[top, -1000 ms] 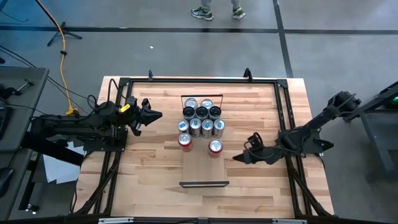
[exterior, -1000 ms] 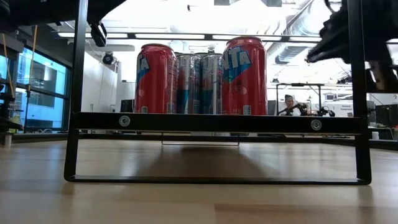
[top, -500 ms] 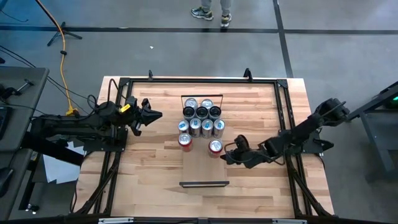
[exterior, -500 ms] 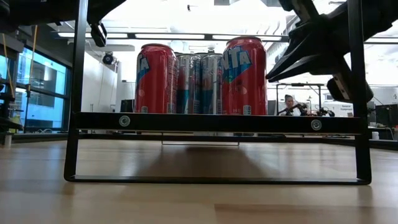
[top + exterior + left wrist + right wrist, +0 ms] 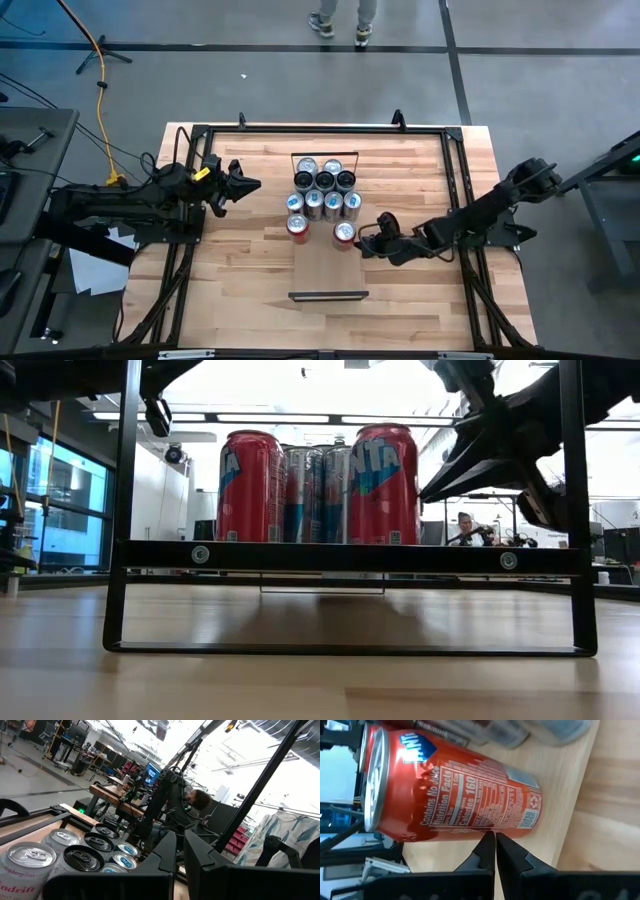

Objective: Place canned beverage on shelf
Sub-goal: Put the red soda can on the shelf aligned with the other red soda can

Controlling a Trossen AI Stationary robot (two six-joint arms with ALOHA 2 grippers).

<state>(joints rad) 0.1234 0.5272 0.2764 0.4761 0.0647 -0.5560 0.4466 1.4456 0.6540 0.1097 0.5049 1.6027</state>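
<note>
The shelf [image 5: 328,268] is a pale plank with a black rail at each short end, lying along the middle of the table. Several cans [image 5: 325,190] stand upright on its far half. Two red cans stand nearest: one on the left [image 5: 297,225] and one on the right [image 5: 344,232], [image 5: 455,790]. My right gripper [image 5: 363,244], [image 5: 495,836] is shut, just right of the right red can. My left gripper [image 5: 255,185], [image 5: 180,847] is shut and waits in the air left of the cans. My right gripper touches the right red can's side wall [image 5: 487,826] with the tips of its shut fingers, below the middle of the can's height. The fingers come from the table's right side, slanting down. The can stands upright on the shelf.
A black frame [image 5: 455,190] runs round the tabletop. The shelf's near rail [image 5: 350,557] stands in front of the cans in the low view. The near half of the plank is bare. A person's feet [image 5: 340,20] show on the floor beyond the far edge.
My right gripper has moved toward the table's left and tipped further down, and its shut tips have come against the right red can. That can has slid a little toward the left red can and turned slightly, still upright.
</note>
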